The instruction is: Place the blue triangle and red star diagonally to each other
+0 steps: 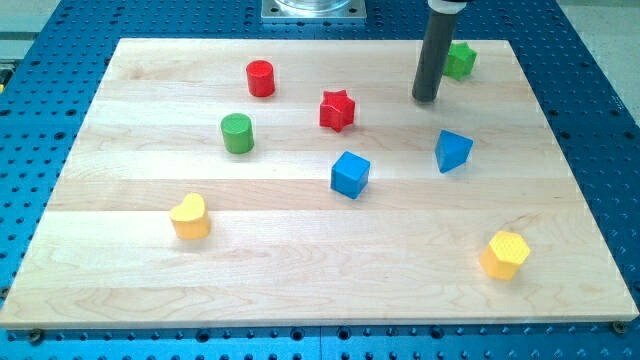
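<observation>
Blue triangle sits at four o'clock of the red star on our counter, while my tip, at eleven o'clock of the triangle, carries no pincer, presumably poised to push.

Lab: blue perforated bench, wooden board

Pale wooden board with faint grain stripes, blue perforated table, red star block, blue triangle block, blue cube, red cylinder, green cylinder, yellow heart block, yellow hexagon block, green block, dark grey rod
</observation>
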